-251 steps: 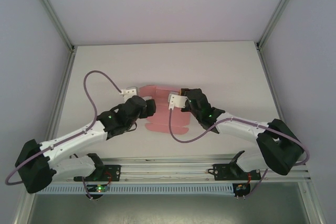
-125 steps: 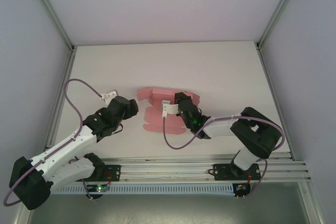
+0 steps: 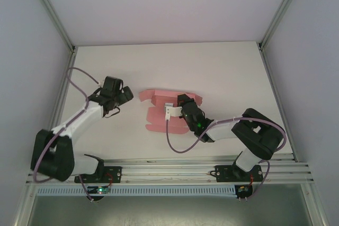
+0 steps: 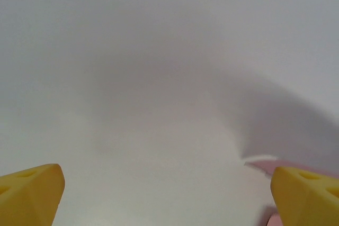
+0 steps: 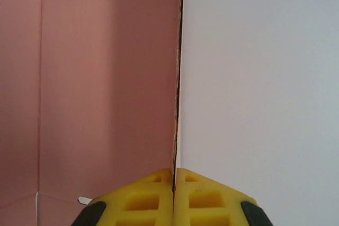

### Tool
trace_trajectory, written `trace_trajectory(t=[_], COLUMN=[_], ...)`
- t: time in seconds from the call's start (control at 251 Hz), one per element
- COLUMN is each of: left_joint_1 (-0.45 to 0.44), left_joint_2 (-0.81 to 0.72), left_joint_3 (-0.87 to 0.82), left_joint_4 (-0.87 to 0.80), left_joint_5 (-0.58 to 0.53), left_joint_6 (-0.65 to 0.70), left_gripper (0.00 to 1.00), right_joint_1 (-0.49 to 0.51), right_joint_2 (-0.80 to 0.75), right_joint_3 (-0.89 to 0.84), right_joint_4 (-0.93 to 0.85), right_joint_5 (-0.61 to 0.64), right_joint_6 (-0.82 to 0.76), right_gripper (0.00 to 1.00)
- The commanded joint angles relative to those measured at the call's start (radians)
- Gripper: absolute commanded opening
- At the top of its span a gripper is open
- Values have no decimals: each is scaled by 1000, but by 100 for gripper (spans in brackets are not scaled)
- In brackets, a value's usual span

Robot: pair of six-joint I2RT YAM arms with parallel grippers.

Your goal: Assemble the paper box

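The paper box (image 3: pixel 159 110) lies part-folded at mid-counter (image 3: pixel 222 72). The right end effector (image 5: pixel 174 175) is clamped on one panel's thin edge. The left end effector (image 4: pixel 169 199) hangs left of the card, fingers apart and empty. This looks like wall-folding. Next, the left should probably come in and brace a neighbouring flap.

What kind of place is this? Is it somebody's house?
Probably a robot lab workbench, not a house: a plain white table boxed in by metal frame posts, a left arm and right arm bolted to a rail, and a pink paper box sheet.
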State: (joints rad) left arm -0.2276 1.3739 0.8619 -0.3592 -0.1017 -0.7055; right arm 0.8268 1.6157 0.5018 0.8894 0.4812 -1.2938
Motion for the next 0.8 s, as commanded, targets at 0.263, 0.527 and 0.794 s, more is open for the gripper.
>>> trace_trajectory(t=[0.263,0.527,0.794], left_joint_1=[34,7,-12], left_joint_2=[245,230,184], left_joint_3=[204,182,89], left_joint_4=[128,108,272], left_joint_5=[293,412,635], left_joint_6=[233,312,403], left_gripper=[100,100,88], right_joint_1=[-26,-26,-28], right_joint_2=[-17,-27,-13], right_joint_3=[26,36,56], right_joint_4=[-129,-157,-189], right_joint_5=[-41,-52,-52], right_joint_6=[75,101,102], right_gripper=[0,0,0])
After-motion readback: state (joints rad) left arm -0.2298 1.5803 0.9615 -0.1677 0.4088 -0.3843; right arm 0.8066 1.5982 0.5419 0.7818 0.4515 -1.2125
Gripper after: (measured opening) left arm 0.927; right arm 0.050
